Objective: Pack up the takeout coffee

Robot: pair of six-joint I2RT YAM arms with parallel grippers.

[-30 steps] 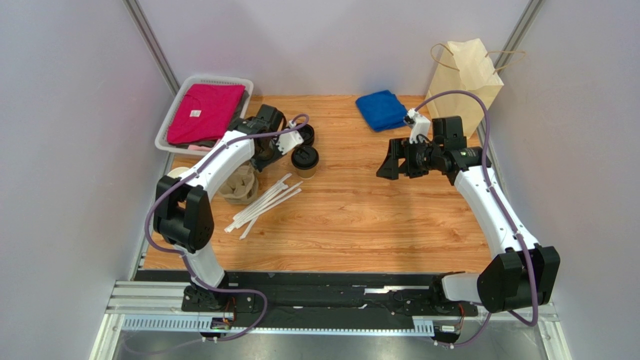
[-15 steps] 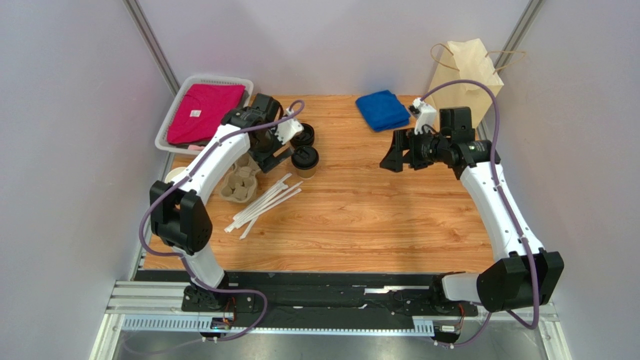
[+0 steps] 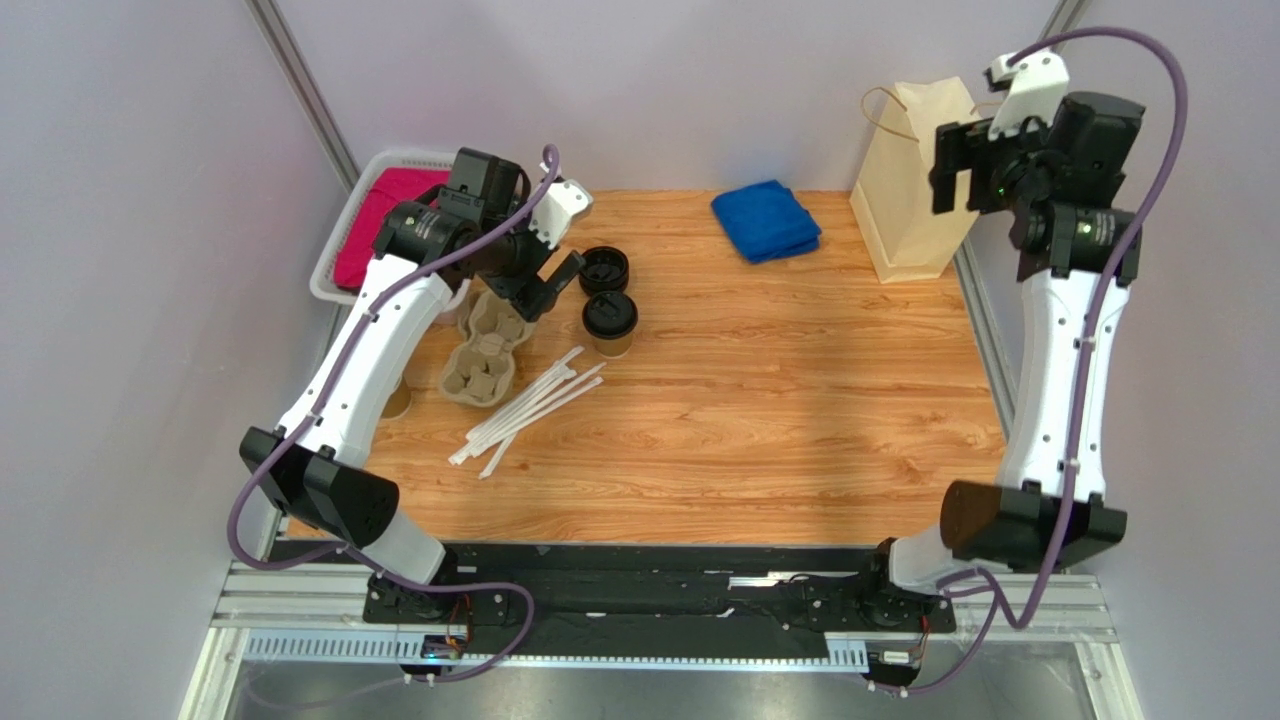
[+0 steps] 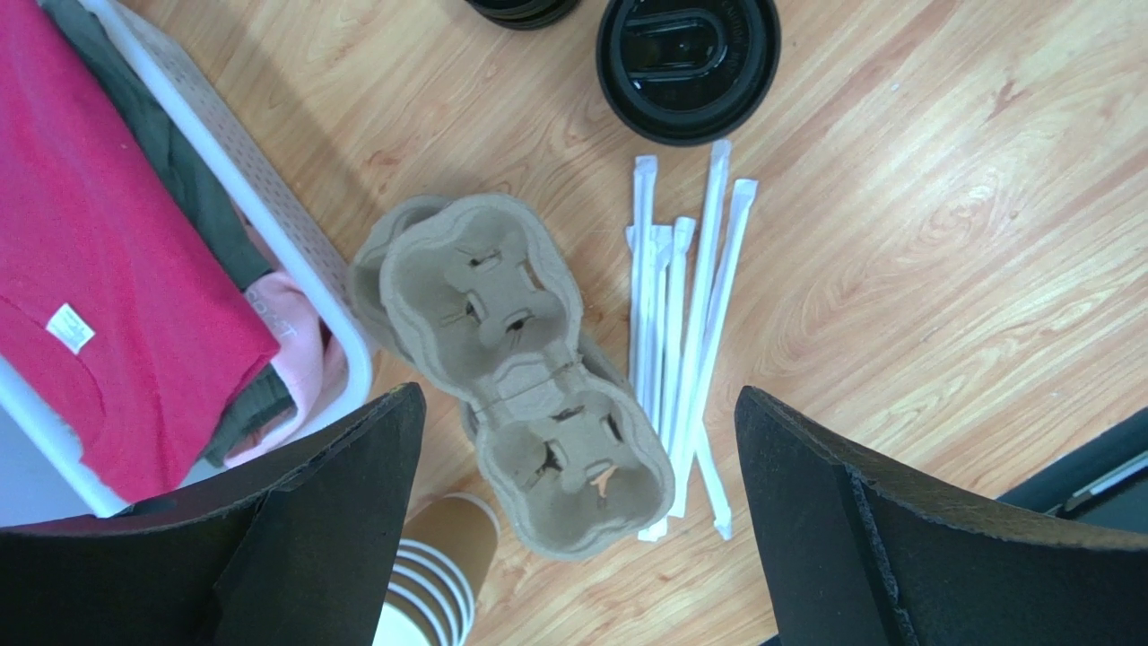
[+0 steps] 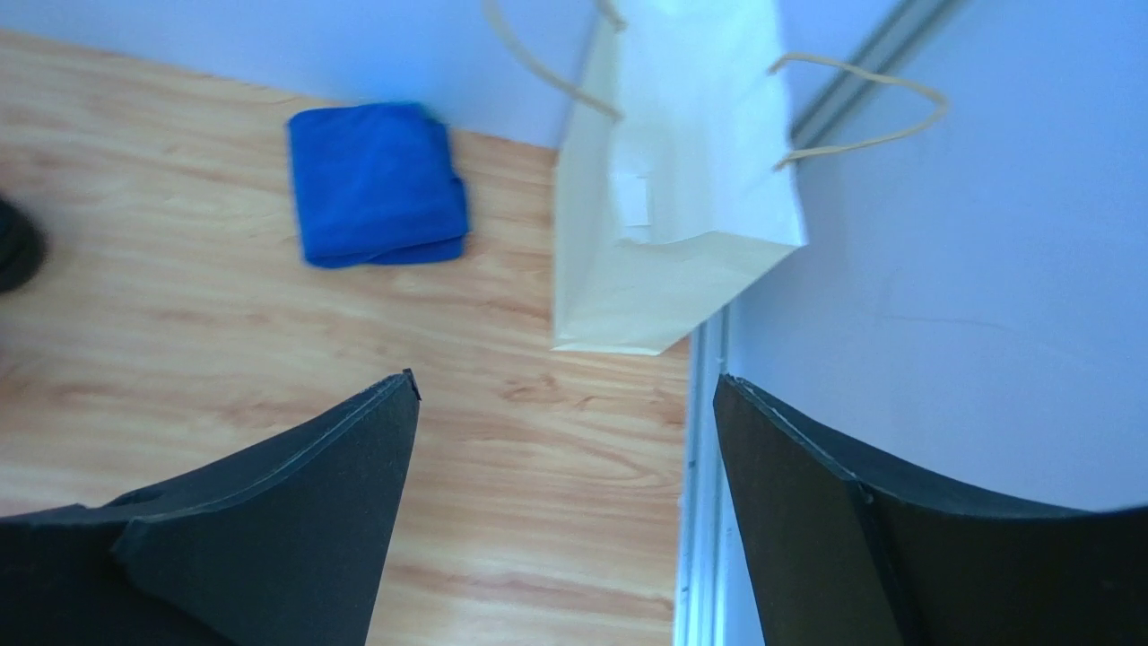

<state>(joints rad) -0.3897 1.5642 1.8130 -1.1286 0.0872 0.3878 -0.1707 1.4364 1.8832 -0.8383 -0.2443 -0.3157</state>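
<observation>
takeout coffee [image 3: 610,320] stands upright just right of left gripper [image 3: 541,285], jaws wide, empty; right gripper [image 3: 962,162] equally wide, well apart.

No readable text
The small white tag [image 4: 68,327] on the pink garment [image 4: 94,189] is too small to read.

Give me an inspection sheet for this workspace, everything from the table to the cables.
Surface: wooden table, no spill seen.
Job's things: coffee lidded, upright on the table, unpacked; bag standing, far right.
Clutter: carrier, straws, loose lids, cup stack, basket of clothes, blue cloth.
Grippers: left gripper over the carrier, jaws open, empty; right gripper high by the bag, jaws open, empty.
Cables: purple cable along each arm, snagged on nothing.
Surroundings: grey walls, metal frame rails.
</observation>
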